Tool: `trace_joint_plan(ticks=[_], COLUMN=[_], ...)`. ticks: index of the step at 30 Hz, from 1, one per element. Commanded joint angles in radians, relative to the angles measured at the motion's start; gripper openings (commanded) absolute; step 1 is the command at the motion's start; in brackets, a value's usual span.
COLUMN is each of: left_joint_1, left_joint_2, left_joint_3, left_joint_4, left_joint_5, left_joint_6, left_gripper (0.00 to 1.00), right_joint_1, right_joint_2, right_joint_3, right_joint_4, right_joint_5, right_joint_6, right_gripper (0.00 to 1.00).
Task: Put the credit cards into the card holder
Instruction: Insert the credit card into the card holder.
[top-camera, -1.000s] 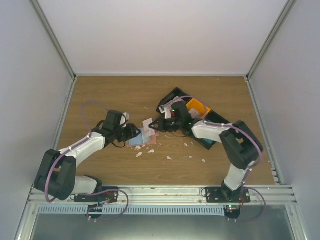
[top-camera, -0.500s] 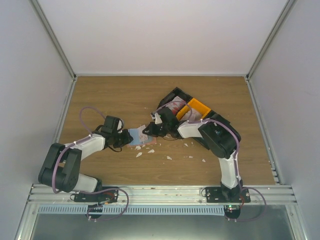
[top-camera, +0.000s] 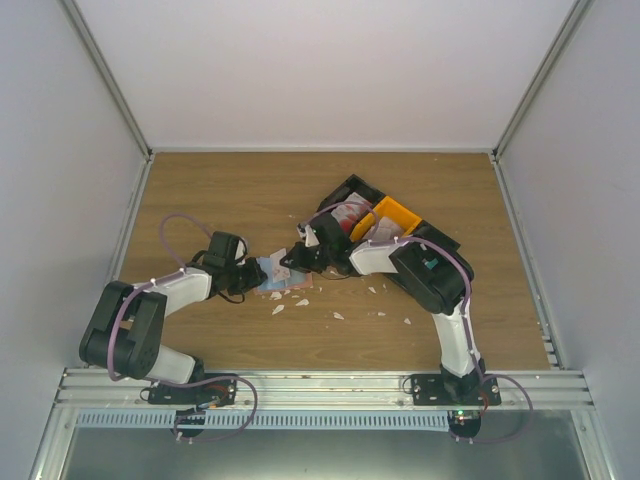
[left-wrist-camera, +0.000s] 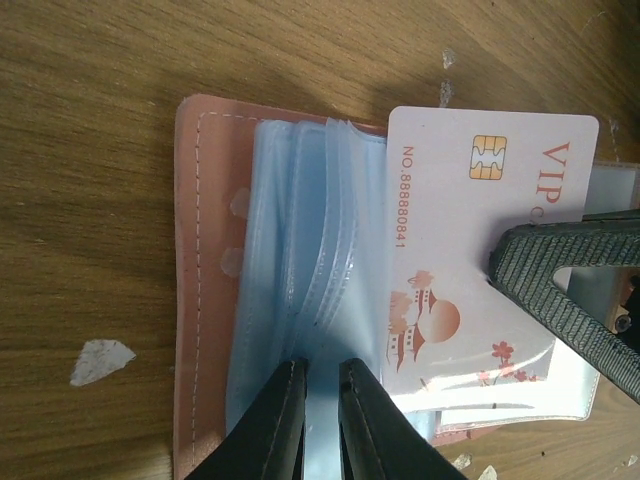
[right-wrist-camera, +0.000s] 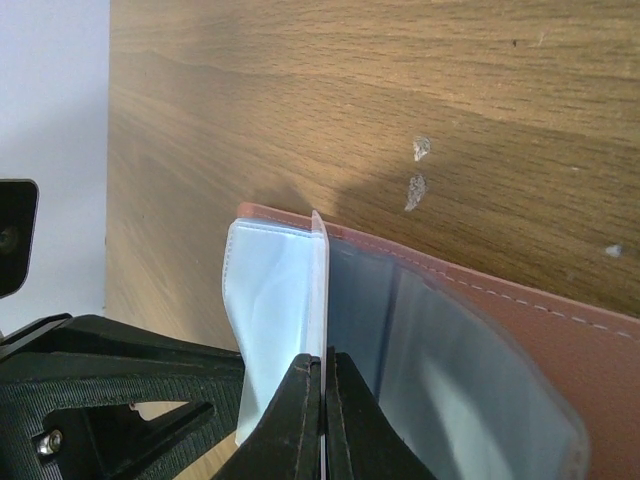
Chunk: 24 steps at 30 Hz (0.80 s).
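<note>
Near edge: the arm bases are bolted to a metal rail at the front of the tabletop, with a strip of bare wood just beyond it.
Left arm: folded low on the left side, its wrist reaching right to the card holder.
Right arm: elbow raised over the right half, its wrist stretched left to the same spot.
Scraps: small white bits dot the wood in front of the holder, and one lies just off its cover.
Card holder: lies open and flat mid-tabletop between the two wrists. It has a salmon-pink cover with a stitched border, and its pale blue pockets are fanned up.
Left jaws: slightly open over the blue pockets.
Card: whitish-pink with a gold chip, "VIP" lettering and a pagoda-and-sun print. It lies over the holder's far-side pockets; whether it sits inside one cannot be told.
Right jaws: clenched on the card's edge, the card seen edge-on from the right wrist.
Open room: bare wood lies left of the holder and on toward the back.
Bins: a black bin and an orange bin sit slanted close behind the right wrist, crowding that side. A red-and-white stack shows in the black one.
Walls: white panels close the left, right and far sides.
</note>
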Motion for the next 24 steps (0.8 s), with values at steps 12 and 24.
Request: trace_joint_plan(ticks=[12,24], left_joint_1=[0.006,0.006], left_joint_2=[-0.018,-0.05], left_joint_3=[-0.046,-0.043], left_joint_4=[0.009,-0.016], left_joint_5=[-0.07,-0.096], left_joint_6=[0.007,0.012], left_gripper=[0.16,0.17], right_joint_1=[0.041,0.043], right_joint_2=[-0.001,-0.031], right_joint_3=[-0.065,-0.094], right_joint_4=[-0.176,-0.16], right_joint_5=[0.127,0.116], right_joint_6=[0.127,0.142], right_gripper=[0.01,0.0])
